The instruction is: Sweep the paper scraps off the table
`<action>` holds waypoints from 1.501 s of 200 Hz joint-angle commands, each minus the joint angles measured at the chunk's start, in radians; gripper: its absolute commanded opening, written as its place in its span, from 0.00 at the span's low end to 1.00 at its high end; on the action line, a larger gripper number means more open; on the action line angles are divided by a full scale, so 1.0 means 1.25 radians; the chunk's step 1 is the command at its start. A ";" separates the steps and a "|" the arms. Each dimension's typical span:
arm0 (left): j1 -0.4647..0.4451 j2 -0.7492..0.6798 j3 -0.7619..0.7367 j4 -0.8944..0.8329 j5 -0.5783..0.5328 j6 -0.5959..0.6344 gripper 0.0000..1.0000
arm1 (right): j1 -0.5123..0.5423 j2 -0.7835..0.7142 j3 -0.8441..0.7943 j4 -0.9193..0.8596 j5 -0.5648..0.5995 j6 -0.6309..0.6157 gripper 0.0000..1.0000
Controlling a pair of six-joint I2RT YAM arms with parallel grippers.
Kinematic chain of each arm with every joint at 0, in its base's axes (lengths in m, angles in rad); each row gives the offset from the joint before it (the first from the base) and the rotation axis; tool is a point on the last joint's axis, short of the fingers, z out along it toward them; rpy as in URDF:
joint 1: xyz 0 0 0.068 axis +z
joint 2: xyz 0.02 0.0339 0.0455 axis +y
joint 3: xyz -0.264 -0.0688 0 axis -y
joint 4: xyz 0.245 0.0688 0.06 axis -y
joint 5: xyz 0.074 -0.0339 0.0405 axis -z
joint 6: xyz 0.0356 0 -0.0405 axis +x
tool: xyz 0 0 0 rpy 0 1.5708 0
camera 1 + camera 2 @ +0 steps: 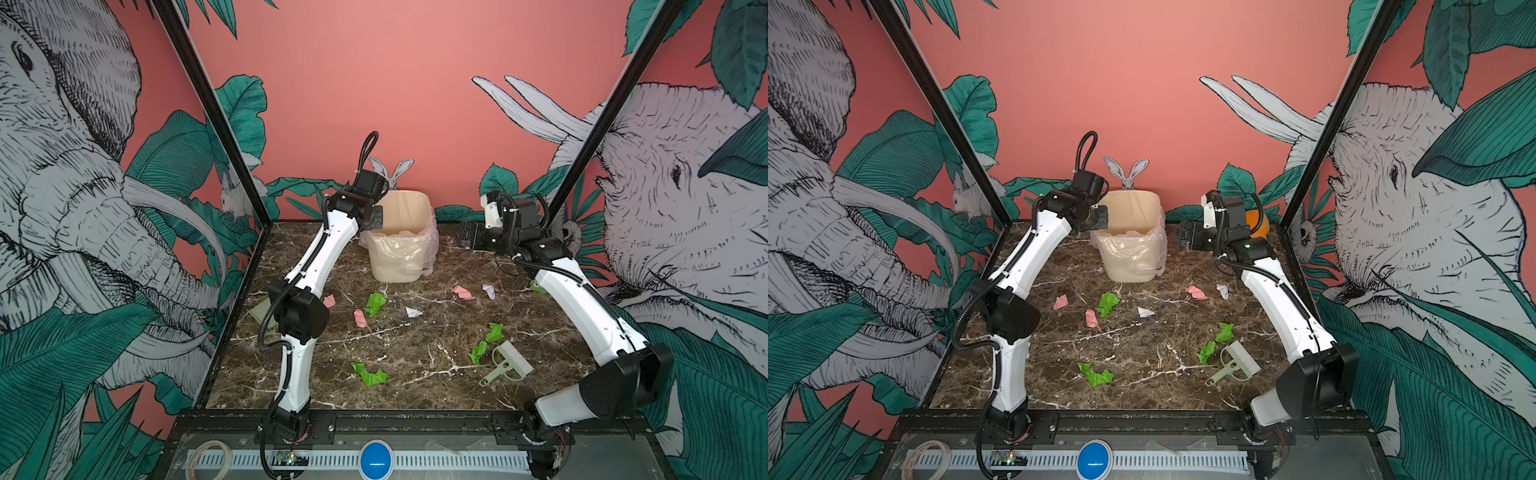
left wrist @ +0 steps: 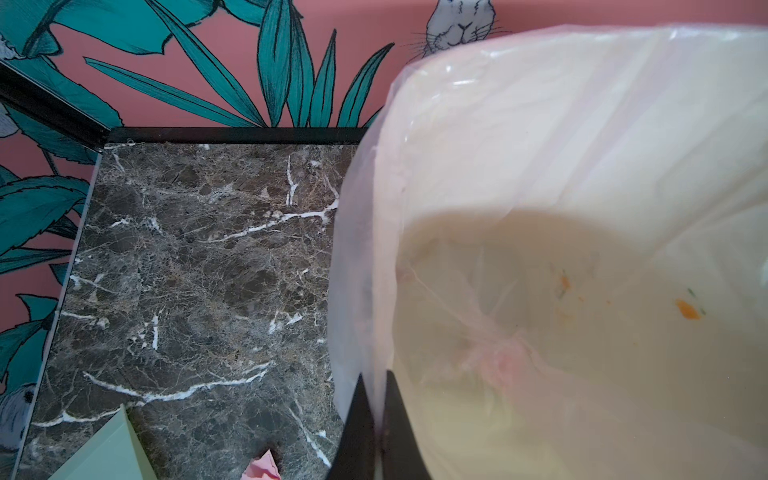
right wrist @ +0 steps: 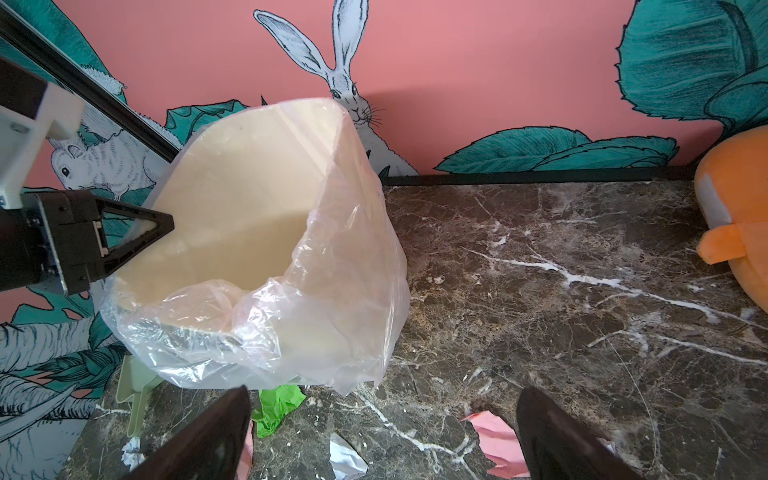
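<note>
You are looking at a desk showing smooth, white-veined brown marble patterning. The paper scraps are lying crumpled and matt. A thin, glossy, wrinkled clear plastic liner is draping the smooth cream plastic bin. The orange toy is looking plush.

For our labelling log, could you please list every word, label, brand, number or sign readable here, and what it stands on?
No text can be read.
On the blue round cap at the front: a faint pale mark, too blurred to read.
On the bin, brush and paper scraps: no lettering visible.
</note>
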 commanded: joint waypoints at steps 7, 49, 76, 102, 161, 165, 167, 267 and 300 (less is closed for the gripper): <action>-0.002 -0.009 0.012 0.005 -0.055 -0.012 0.00 | 0.002 -0.024 -0.010 0.026 0.002 0.009 0.99; 0.018 -0.031 0.001 -0.009 -0.119 -0.005 0.00 | 0.002 -0.035 -0.016 0.021 0.005 0.010 0.99; 0.065 -0.077 -0.073 0.012 -0.124 -0.015 0.00 | 0.002 -0.039 -0.019 0.020 0.008 0.010 0.99; 0.112 -0.137 -0.167 0.045 -0.124 -0.021 0.00 | 0.001 -0.038 -0.022 0.022 0.007 0.012 0.99; 0.179 -0.228 -0.311 0.091 -0.139 -0.019 0.00 | 0.002 -0.022 -0.014 0.032 -0.006 0.026 0.99; 0.182 -0.229 -0.313 0.091 -0.140 -0.018 0.00 | 0.003 -0.022 -0.013 0.032 -0.005 0.026 0.99; 0.183 -0.230 -0.313 0.090 -0.140 -0.018 0.00 | 0.002 -0.021 -0.013 0.032 -0.005 0.027 0.99; 0.188 -0.246 -0.331 0.119 -0.113 -0.026 0.06 | 0.004 -0.020 -0.012 0.025 -0.006 0.032 0.99; 0.187 -0.264 -0.325 0.124 -0.102 -0.011 0.38 | 0.004 -0.026 -0.014 0.004 0.011 0.009 0.99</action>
